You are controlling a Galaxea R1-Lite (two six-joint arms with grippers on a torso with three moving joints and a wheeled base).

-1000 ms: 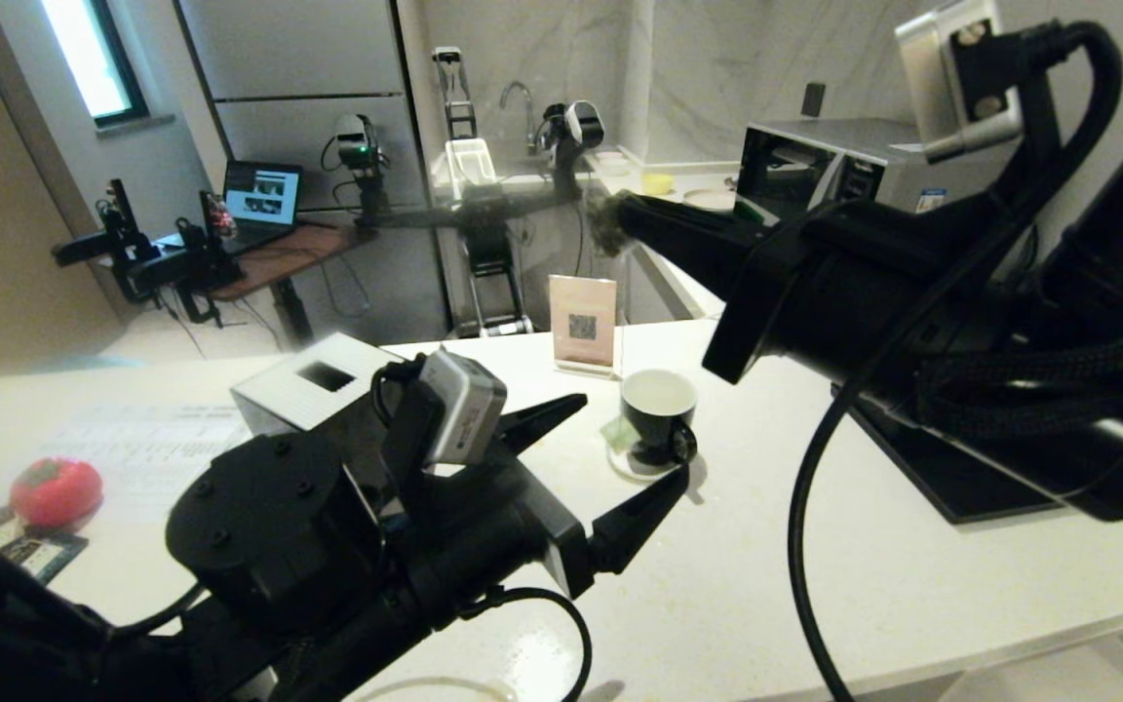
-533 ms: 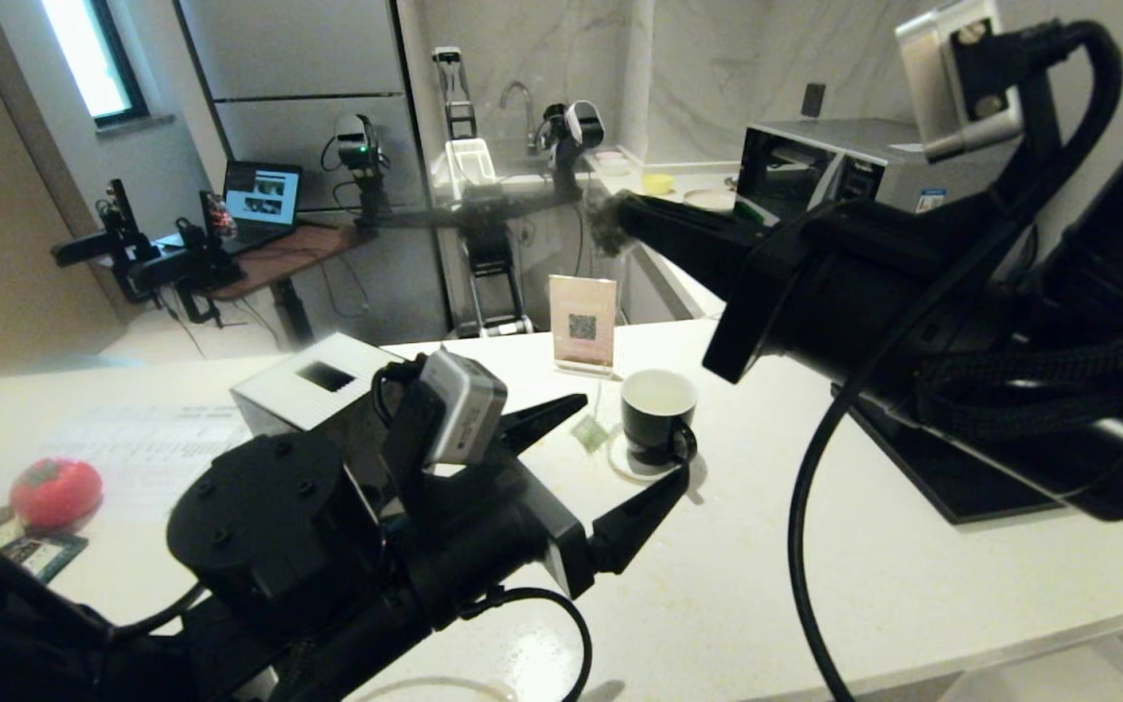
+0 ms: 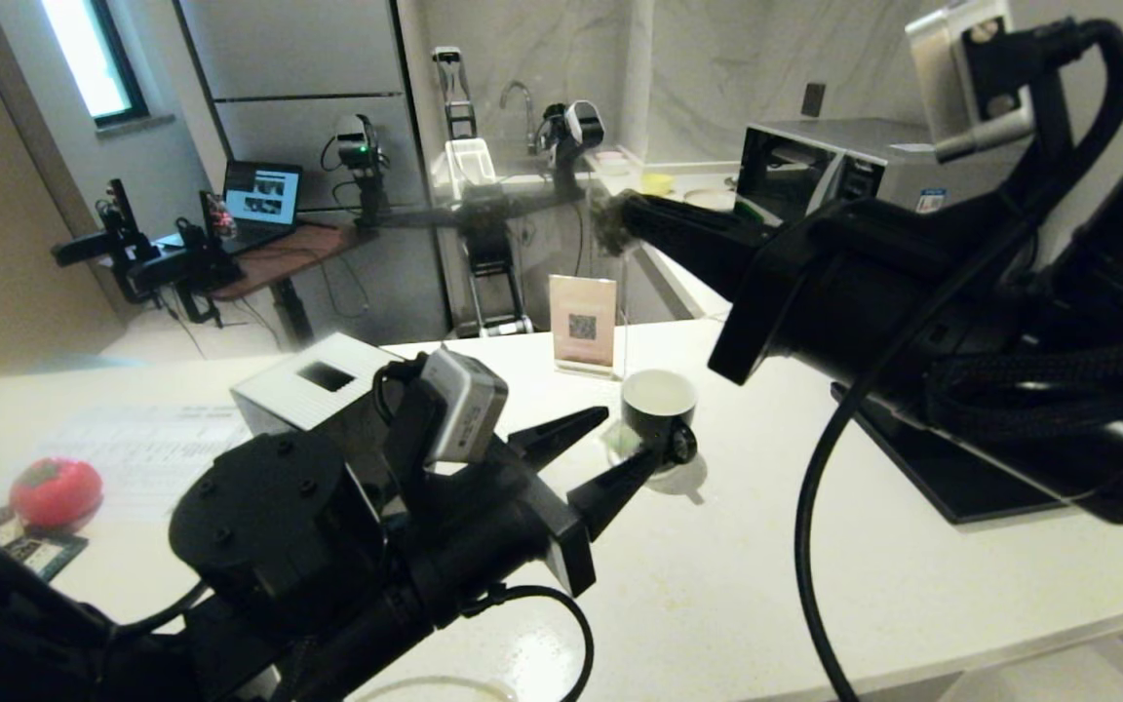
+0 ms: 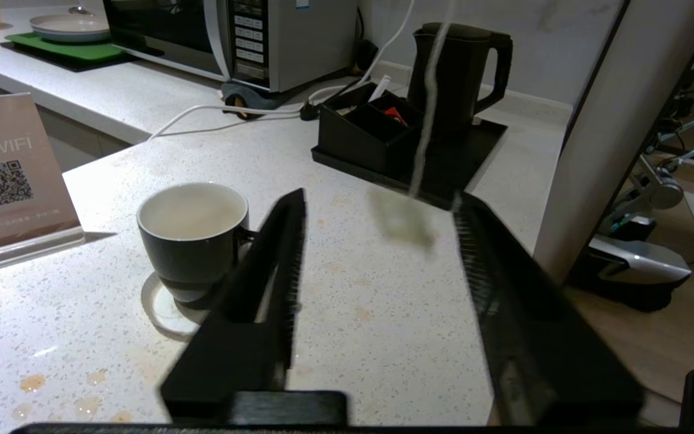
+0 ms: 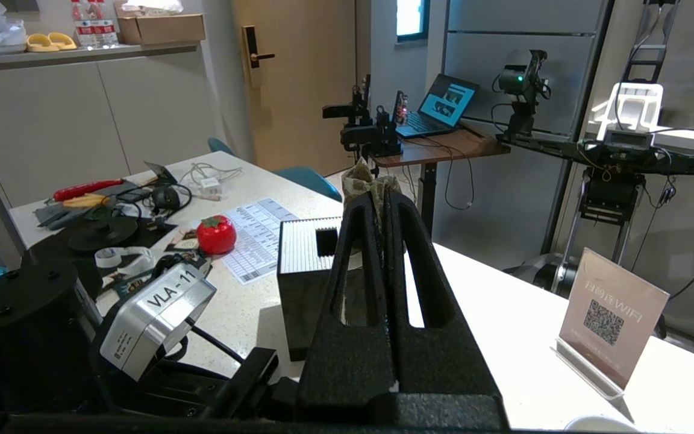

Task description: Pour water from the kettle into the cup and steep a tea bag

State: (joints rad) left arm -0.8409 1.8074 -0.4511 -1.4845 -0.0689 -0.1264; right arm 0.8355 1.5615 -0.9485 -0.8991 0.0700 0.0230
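Two grippers: your right gripper (image 5: 383,199) is pressed together high up, pinching the tea bag (image 5: 364,181); left gripper (image 4: 377,241) half-spread around the dangling green tag (image 4: 400,218).
Kettle (image 4: 456,72): heavy, probably; grip its side handle.
Cup (image 3: 657,411): glossy, breakable, on the counter (image 3: 766,585).
Tea bag: light, limp; hold its string (image 4: 428,96).

A black cup (image 3: 658,417) with a white inside is just beside the parted fingers of the left gripper (image 3: 612,449); the right gripper (image 3: 610,219) is being held high above.
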